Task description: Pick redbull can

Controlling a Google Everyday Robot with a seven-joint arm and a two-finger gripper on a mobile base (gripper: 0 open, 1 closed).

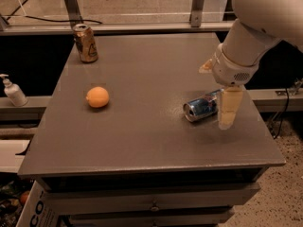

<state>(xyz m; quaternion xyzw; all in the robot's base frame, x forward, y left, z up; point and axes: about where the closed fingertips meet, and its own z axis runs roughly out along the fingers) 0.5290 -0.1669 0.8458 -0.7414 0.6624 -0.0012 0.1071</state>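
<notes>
The redbull can [201,109], blue and silver, lies on its side on the right part of the grey table [147,131], with its silver top facing left. My gripper [218,90] hangs from the white arm just above and to the right of the can. It is open: one cream finger [229,109] reaches down beside the can's right end, and the other fingertip [207,66] shows further back. The can is not held.
A gold-brown can [86,42] stands upright at the table's back left. An orange fruit [97,97] lies left of centre. A soap dispenser [13,91] stands off the table's left. A metal rail runs behind; drawers sit under the front edge.
</notes>
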